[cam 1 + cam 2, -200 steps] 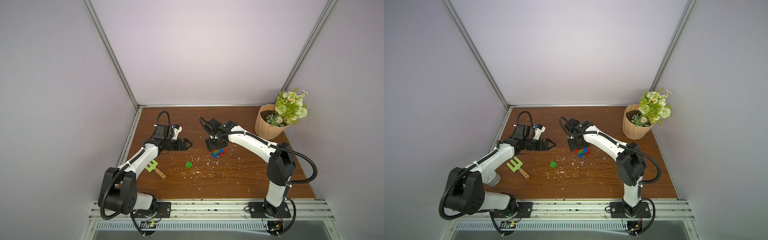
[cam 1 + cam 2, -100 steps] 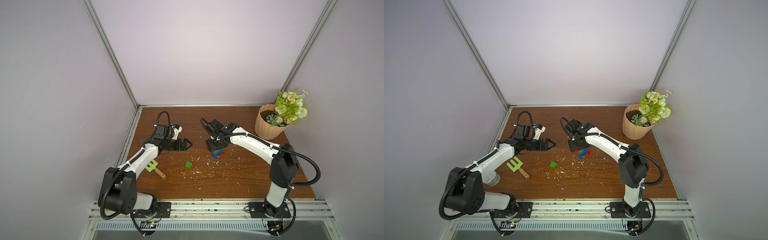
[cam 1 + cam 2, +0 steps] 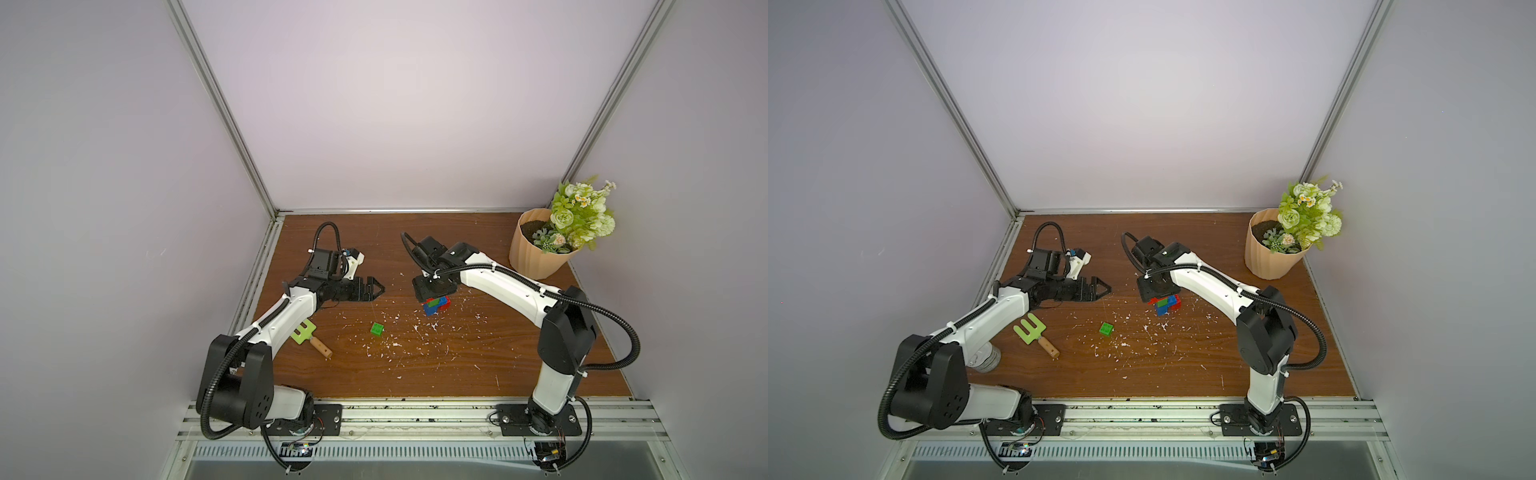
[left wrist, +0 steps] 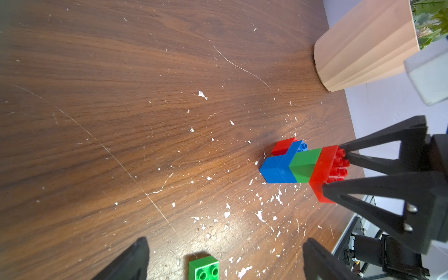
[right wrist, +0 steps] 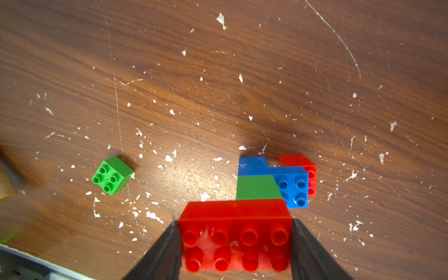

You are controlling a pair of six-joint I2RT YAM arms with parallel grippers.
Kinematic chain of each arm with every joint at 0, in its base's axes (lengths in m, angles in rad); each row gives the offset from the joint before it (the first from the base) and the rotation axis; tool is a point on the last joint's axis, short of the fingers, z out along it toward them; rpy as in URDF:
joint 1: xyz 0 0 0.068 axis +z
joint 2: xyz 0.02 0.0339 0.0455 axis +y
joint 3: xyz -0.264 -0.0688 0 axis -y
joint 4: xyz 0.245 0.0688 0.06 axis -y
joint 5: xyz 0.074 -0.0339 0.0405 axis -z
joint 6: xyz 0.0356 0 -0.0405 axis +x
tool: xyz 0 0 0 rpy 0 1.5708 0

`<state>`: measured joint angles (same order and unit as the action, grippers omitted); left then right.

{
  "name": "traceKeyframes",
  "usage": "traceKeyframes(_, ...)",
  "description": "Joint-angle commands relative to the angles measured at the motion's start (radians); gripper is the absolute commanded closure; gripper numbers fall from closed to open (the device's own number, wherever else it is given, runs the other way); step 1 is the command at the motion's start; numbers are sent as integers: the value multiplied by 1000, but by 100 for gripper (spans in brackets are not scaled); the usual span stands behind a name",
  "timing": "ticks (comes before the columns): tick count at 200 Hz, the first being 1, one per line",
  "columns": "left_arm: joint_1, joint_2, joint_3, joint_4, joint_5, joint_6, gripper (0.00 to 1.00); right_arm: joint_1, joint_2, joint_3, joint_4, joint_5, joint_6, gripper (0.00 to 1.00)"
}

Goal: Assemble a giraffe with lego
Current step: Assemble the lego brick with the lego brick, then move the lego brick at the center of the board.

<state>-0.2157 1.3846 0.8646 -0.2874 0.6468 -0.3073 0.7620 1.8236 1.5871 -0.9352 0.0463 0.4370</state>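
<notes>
The giraffe point(image 3: 436, 305) point(image 3: 1167, 303) stands on the table as a joined stack: red leg, blue body, a green brick and a long red brick point(image 5: 235, 242) on top. My right gripper point(image 5: 235, 221) point(image 4: 332, 169) comes down from above, shut on the two ends of that long red brick. A loose green lego cube point(image 3: 377, 328) point(image 3: 1106, 328) point(image 5: 112, 175) lies studs up to the left of the stack. My left gripper point(image 3: 376, 287) point(image 4: 225, 244) hovers open and empty to the left of the giraffe, the green cube point(image 4: 203, 268) below its jaws.
A green slotted tool with a wooden handle point(image 3: 305, 334) point(image 3: 1030, 330) lies under my left arm. A flower pot point(image 3: 538, 249) point(image 4: 363, 48) stands at the back right corner. White flecks are scattered over the wooden table point(image 3: 457, 365).
My right arm's elbow has swung slightly outward to the right while its gripper stays on the stack. The left arm and the green cube have not moved.
</notes>
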Motion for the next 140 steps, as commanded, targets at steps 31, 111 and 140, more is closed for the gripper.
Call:
traceKeyframes(31, -7, -16, -2, 1, -1, 2, 0, -8, -15, 110, -27, -13, -19, 26)
traceKeyframes(111, -7, -9, -2, 2, -6, 2, 0, 3, -51, 87, -3, -18, -51, 20)
traceKeyframes(140, -4, -5, 5, -4, -9, 5, 1, 49, -72, 112, -4, -14, -106, 21)
